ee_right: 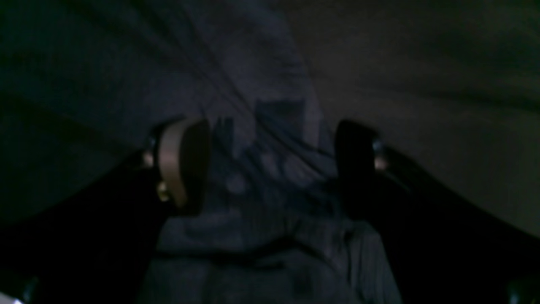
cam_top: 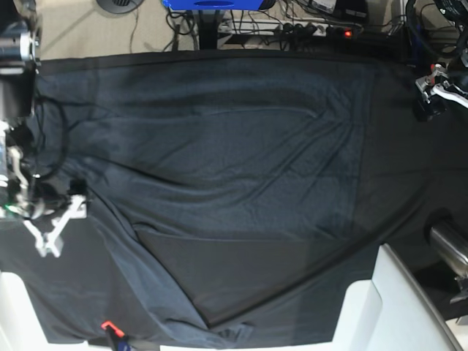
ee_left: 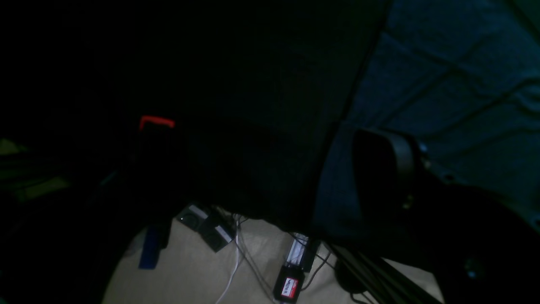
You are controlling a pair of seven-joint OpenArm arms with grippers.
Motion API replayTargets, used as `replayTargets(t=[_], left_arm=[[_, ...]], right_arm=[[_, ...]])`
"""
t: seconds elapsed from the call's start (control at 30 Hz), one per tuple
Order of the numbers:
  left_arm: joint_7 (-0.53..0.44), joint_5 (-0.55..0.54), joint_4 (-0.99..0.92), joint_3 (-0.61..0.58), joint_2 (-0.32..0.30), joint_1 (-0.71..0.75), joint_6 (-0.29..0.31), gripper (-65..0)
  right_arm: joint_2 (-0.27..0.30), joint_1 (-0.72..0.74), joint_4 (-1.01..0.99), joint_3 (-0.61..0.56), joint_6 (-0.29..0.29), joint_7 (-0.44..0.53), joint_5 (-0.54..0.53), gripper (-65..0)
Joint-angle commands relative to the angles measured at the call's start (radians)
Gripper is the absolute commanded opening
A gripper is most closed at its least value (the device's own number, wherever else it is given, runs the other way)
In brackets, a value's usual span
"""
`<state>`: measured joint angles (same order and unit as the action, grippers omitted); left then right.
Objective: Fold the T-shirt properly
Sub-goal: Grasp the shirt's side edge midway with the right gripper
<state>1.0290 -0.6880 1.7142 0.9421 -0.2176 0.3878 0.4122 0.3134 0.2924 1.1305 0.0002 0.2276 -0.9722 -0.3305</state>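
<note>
The T-shirt (cam_top: pixel 241 161) lies spread wide over the black table cloth (cam_top: pixel 431 168), dark slate-grey, with creases running across it. Its lower part shows a darker triangular patch. My right gripper (cam_top: pixel 50 234) is at the shirt's left side. In the right wrist view this gripper (ee_right: pixel 270 164) is open, its fingers (ee_right: pixel 185 164) wide apart over wrinkled T-shirt fabric (ee_right: pixel 261 236) and gripping nothing. My left gripper (cam_top: pixel 429 99) hovers at the far right edge, off the shirt. In its wrist view one finger (ee_left: pixel 388 169) shows beside bluish T-shirt cloth (ee_left: pixel 447 84); the other is lost in the dark.
Beyond the table's far edge the floor carries power strips and cables (ee_left: pixel 291 283). White curved parts (cam_top: pixel 395 307) fill the bottom corners of the base view. A small orange-red clip (cam_top: pixel 108 324) sits at the near edge, and a blue stand (cam_top: pixel 212 4) is at the top.
</note>
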Motion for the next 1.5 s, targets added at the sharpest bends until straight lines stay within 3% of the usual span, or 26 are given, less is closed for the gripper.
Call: replayTargets(t=[0.0,0.23,0.57,0.63,0.8,0.87,1.13,1.2,1.33,1.4,1.47], left_arm=[[-0.017,-0.012,0.013,0.010,-0.018,0.004,0.001,-5.4],[-0.022,-0.011,0.010,0.016,-0.021,0.027,0.001,-5.4],[-0.022,-0.011,-0.044,0.010,-0.022,0.023,0.001,-5.4],[-0.022,-0.011,-0.044,0.010,-0.022,0.023,0.001,-5.4],[-0.022,-0.011,-0.044,0.008,-0.022,0.021,0.001,-5.4],[-0.022,-0.011,-0.044,0.008,-0.022,0.021,0.001,-5.4],[-0.022,-0.011,-0.044,0.008,-0.022,0.020,0.001,-5.4],[-0.022,-0.011,-0.044,0.008,-0.022,0.020,0.001,-5.4],[-0.022,-0.011,-0.044,0.008,-0.022,0.020,0.001,-5.4],[-0.022,-0.011,-0.044,0.008,-0.022,0.018,0.001,-5.4],[-0.022,-0.011,-0.044,0.008,-0.022,0.018,0.001,-5.4]], right_arm=[[0.020,0.041,-0.023,-0.001,-0.004,0.023,0.026,-24.6],[-0.007,0.095,-0.229,-0.002,0.000,0.144,0.170,-24.5],[-0.009,0.107,-0.353,-0.001,0.000,0.233,0.176,-27.0],[-0.009,0.107,-0.353,-0.001,0.000,0.236,0.178,-33.5],[-0.009,0.109,-0.344,0.001,-0.003,0.232,0.178,-59.1],[-0.009,0.109,-0.344,0.002,-0.003,0.230,0.178,-64.1],[-0.009,0.109,-0.343,-0.001,-0.003,0.230,0.178,-63.9],[-0.009,0.109,-0.341,-0.001,-0.003,0.230,0.176,-58.8],[-0.020,0.084,-0.272,-0.001,-0.003,0.230,0.178,-39.0],[-0.020,0.072,-0.237,-0.001,-0.004,0.230,0.178,-37.8],[-0.020,0.072,-0.234,-0.001,-0.004,0.230,0.178,-42.5]])
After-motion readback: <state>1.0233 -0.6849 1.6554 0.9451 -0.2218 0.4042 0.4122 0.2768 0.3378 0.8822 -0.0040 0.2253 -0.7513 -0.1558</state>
